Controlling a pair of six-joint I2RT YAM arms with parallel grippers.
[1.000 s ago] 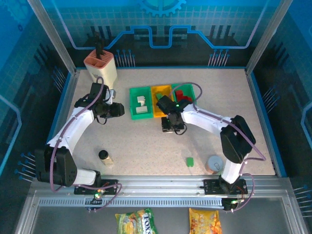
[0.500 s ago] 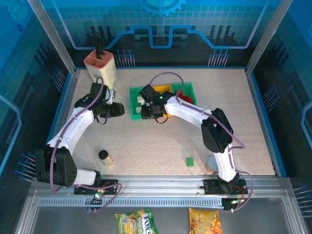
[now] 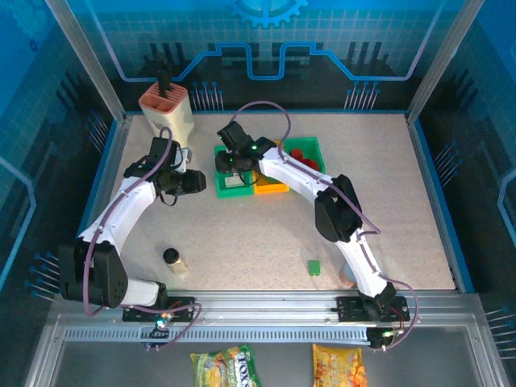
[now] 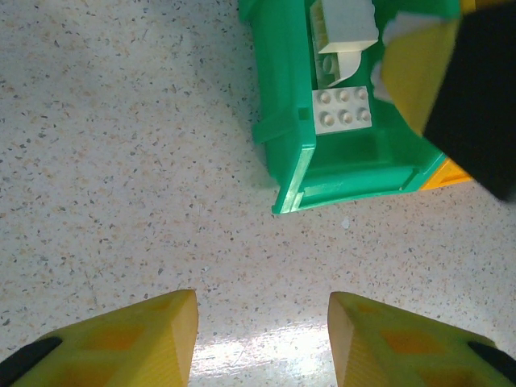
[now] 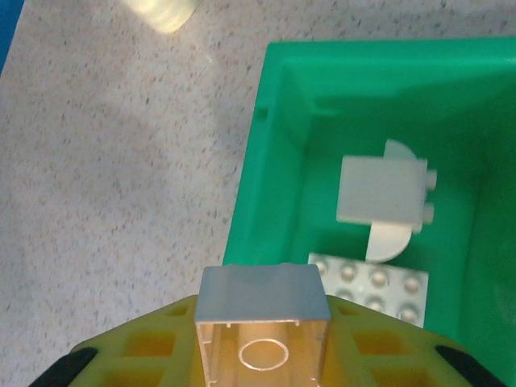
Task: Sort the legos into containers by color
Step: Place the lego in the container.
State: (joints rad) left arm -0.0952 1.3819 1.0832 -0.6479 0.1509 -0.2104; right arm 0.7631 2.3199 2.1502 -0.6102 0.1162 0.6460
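Far centre of table (image 3: 419,201): left bin (image 3: 218,184), middle bin (image 3: 272,188) and right bin (image 3: 319,155) stand side by side. Bricks (image 4: 343,109) lie in left bin. Holder (image 3: 167,109) far left; bottle (image 3: 172,259) near left; loose brick (image 3: 314,267) near right.

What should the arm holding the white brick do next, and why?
Probably nudge inward over the green bin, then let go: the right gripper holds a white brick above its rim, and white bricks lie inside.

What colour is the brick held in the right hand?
The brick is white, clearest in the right wrist view.
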